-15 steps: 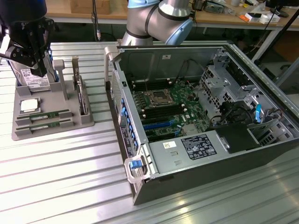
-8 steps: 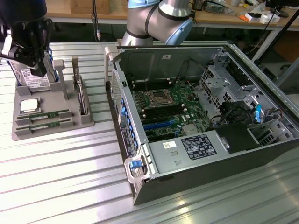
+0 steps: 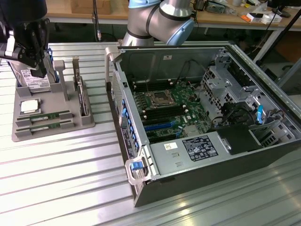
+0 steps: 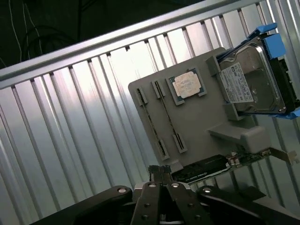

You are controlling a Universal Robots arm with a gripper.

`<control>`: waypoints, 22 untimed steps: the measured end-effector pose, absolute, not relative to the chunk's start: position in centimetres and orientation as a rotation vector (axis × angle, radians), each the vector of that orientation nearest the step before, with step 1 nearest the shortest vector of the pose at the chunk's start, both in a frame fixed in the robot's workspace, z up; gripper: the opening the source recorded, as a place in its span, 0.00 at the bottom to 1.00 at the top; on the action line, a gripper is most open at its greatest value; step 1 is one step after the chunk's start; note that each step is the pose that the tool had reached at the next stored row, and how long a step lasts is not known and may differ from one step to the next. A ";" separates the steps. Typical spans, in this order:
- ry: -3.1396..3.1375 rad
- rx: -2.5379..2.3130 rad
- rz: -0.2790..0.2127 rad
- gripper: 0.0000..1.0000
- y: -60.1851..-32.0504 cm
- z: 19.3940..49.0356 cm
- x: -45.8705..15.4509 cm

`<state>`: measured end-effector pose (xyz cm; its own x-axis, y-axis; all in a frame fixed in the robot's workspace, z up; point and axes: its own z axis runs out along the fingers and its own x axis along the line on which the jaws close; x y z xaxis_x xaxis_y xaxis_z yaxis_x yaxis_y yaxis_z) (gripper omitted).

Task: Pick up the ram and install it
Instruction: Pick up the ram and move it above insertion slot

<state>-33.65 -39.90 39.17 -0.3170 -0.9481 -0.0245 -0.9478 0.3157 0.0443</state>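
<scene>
Ribbed aluminium table [image 3: 56,179] carries a grey parts holder [image 3: 77,123] at nine o'clock in the exterior view and an open computer case [image 3: 211,181] at the centre. The claw [image 3: 40,70] hangs over the back of the holder, above the hard drive [image 3: 35,84]. It is pressed together and holds nothing, and in the wrist view its fingertips [image 4: 155,176] meet.

The ram [image 3: 49,115] sits in a slot along the holder's front, with a second stick just beside it in a parallel slot. The CPU chip [image 3: 29,106] lies between the sticks and the drive. From the claw, the ram is at about six o'clock in the exterior view, near but apart, with nothing touching it.

This looks like the approach for the pick. To do it well, the claw would need to spread before descending and set its fingers across the stick's thin faces near mid-length. It should take one stick only, clear of its neighbour. A straight lift should keep the board from binding in the slot.
</scene>
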 end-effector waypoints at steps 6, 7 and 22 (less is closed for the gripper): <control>-2.463 1.936 -0.078 0.11 -39.9 39.1 -33.6; -2.448 1.953 -0.078 0.11 -39.9 39.1 -33.6; -2.334 2.084 -0.077 0.23 -39.9 39.1 -33.7</control>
<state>-33.65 -39.89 39.12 -0.1136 -0.9932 -0.0244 -0.9927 0.1124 0.0444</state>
